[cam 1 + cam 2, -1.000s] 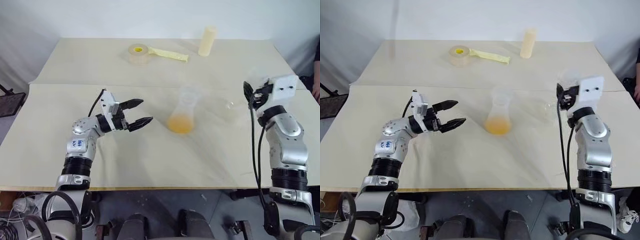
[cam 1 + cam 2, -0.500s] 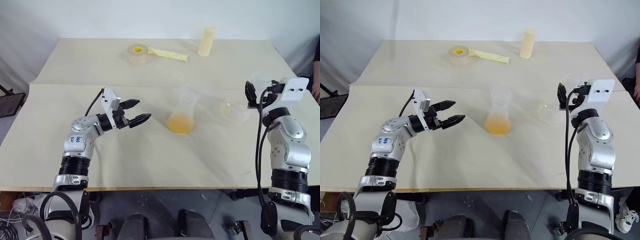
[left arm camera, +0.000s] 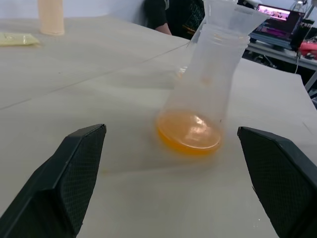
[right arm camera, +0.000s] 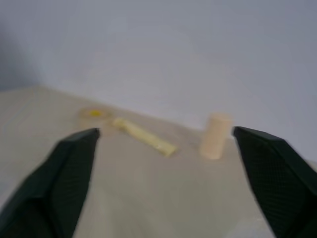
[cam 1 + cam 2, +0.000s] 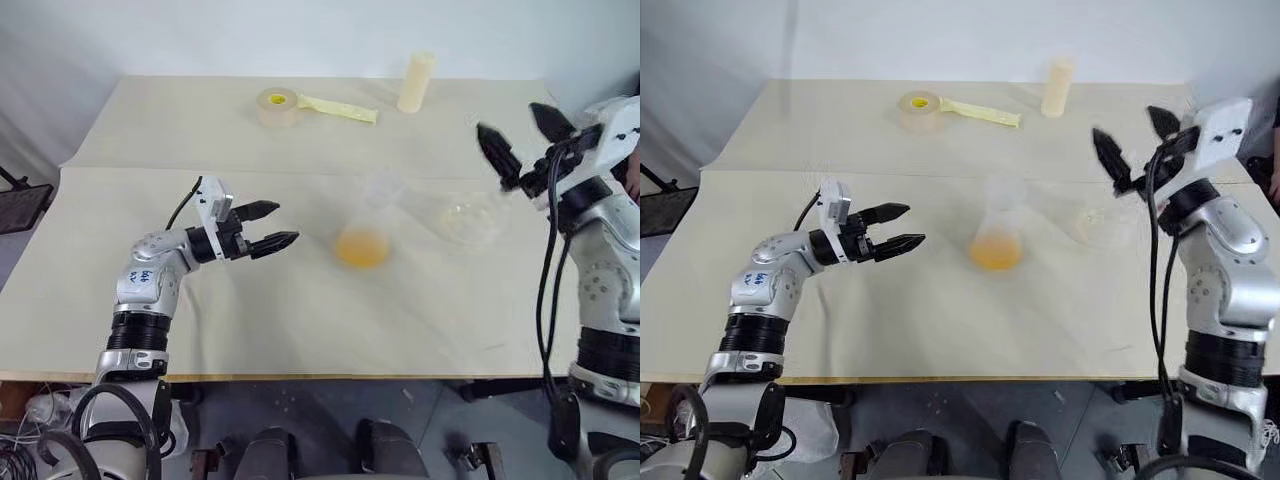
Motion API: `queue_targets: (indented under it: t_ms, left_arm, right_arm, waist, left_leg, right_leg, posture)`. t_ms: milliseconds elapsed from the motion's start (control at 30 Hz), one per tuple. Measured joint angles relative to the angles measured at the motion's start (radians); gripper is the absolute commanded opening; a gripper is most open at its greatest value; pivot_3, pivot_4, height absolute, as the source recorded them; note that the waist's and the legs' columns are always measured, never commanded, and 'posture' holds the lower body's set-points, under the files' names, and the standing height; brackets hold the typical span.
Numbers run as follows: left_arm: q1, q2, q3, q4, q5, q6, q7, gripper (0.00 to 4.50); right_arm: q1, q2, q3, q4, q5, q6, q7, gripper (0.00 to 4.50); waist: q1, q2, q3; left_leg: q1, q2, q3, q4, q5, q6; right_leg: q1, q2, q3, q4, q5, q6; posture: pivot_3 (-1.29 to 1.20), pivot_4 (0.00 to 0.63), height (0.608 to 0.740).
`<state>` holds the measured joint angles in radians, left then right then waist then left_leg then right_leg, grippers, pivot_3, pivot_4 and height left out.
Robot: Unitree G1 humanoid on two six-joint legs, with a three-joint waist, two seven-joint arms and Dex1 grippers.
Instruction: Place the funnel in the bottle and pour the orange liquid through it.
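Observation:
The frosted bottle (image 5: 368, 222) stands upright near the table's middle, with the orange liquid (image 3: 189, 135) pooled in its bottom. The clear funnel (image 3: 233, 16) sits in the bottle's mouth, its cone flaring above the neck. My left gripper (image 5: 283, 224) is open and level, a short way to the left of the bottle and pointing at it, with nothing between its fingers. My right gripper (image 5: 508, 118) is open and raised above the table at the right, with nothing between its fingers.
A clear round cup (image 5: 468, 221) rests on the table right of the bottle, below my right gripper. At the back stand a tape roll (image 5: 277, 105) with a yellow strip (image 5: 340, 108) and a cream cylinder (image 5: 415, 82). A person (image 3: 168, 15) is beyond the right table edge.
My right gripper has opened, let go of the clear cup and risen away from it. The cup now rests on the table. The left gripper has stayed in place.

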<state>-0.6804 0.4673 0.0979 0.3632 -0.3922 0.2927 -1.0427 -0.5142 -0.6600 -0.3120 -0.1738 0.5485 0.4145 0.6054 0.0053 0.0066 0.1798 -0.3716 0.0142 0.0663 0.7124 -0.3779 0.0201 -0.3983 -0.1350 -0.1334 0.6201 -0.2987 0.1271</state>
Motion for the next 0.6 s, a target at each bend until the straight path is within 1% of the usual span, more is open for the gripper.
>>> queue_targets:
  t_ms: [100,167,267,400,600]
  left_arm:
    - [0.041,0.025,0.002,-0.003,0.0,-0.021,-0.038,4.5]
    - [0.066,0.027,0.003,-0.005,-0.005,-0.057,-0.076,4.5]
    - [0.109,0.056,0.011,-0.016,-0.025,-0.109,-0.153,4.5]
    - [0.165,0.103,0.014,-0.023,-0.031,-0.186,-0.246,4.5]
    - [0.224,0.133,0.022,-0.04,-0.031,-0.224,-0.259,4.5]
  right_arm:
    - [0.167,-0.097,-0.001,-0.099,0.057,0.034,0.163,4.47]
    - [0.292,-0.16,0.001,-0.144,0.054,0.024,0.267,4.47]
    - [0.432,-0.192,0.012,-0.159,0.015,-0.026,0.362,4.47]
    - [0.508,-0.178,0.032,-0.11,-0.044,-0.102,0.392,4.47]
    - [0.535,-0.146,0.035,-0.07,-0.087,-0.169,0.399,4.47]
  waist:
    - [0.005,0.0,0.0]
    - [0.013,0.0,0.0]
    - [0.018,-0.001,0.0]
    - [0.019,-0.001,0.0]
    - [0.022,-0.001,0.0]
  left_leg:
    - [0.0,0.0,0.001,0.0,0.0,0.0]
    - [0.0,0.0,0.003,0.0,0.0,0.0]
    - [0.001,0.001,0.004,0.002,0.0,0.0]
    - [0.001,0.001,0.004,0.002,0.0,0.0]
    - [0.001,0.001,0.002,0.002,0.0,0.0]
  right_leg:
    - [0.0,0.0,0.0,-0.001,0.0,0.0]
    - [0.0,0.0,0.0,-0.002,0.0,0.0]
    - [0.001,0.0,0.001,-0.002,0.0,0.0]
    - [0.001,0.0,0.001,-0.002,0.0,0.0]
    - [0.002,0.0,0.001,-0.002,0.0,0.0]
  posture:
    - [0.0,0.15,0.74]
    - [0.0,0.15,0.74]
    - [0.0,0.15,0.74]
    - [0.0,0.15,0.74]
    - [0.0,0.15,0.74]
